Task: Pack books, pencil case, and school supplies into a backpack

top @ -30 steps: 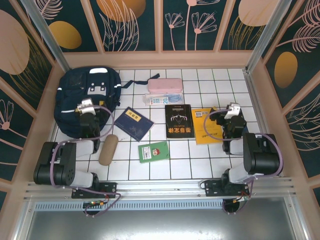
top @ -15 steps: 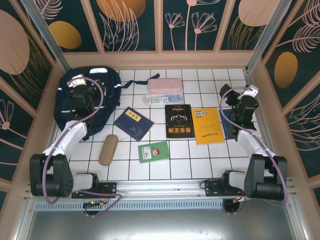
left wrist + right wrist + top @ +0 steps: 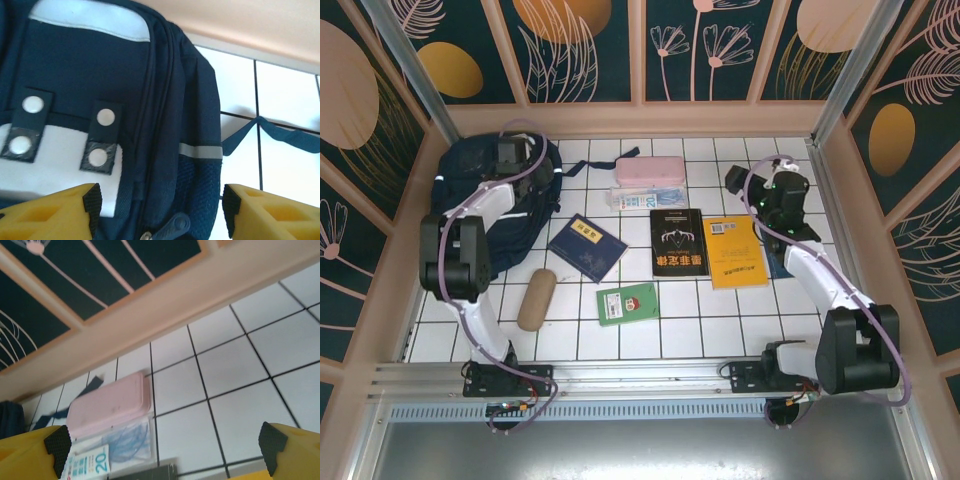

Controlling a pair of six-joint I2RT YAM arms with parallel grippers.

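The navy-blue backpack [image 3: 490, 205] lies at the back left, its zip closed. My left gripper [image 3: 508, 157] hovers open over its top; in the left wrist view the yellow fingers [image 3: 92, 204] straddle the backpack [image 3: 100, 75] and a zipper pull [image 3: 170, 229]. Three books lie in a row: navy [image 3: 587, 246], black [image 3: 679, 241] and yellow-orange [image 3: 737, 251], with a green [image 3: 627, 303] one in front. The pink pencil case [image 3: 649, 171] and the clear supplies packet [image 3: 646, 197] sit behind them. My right gripper [image 3: 740, 182] is open and empty, facing the pencil case [image 3: 110, 405] and packet [image 3: 115, 447].
A tan oblong pouch [image 3: 536, 299] lies near the front left beside the navy book. A loose backpack strap [image 3: 287, 136] trails over the tiles. Wooden walls [image 3: 640, 118] close in the white tiled floor on three sides.
Both arms have unfolded from near the front edge and reached toward the back. The left gripper came over the backpack's top; the right swung left toward the pencil case.
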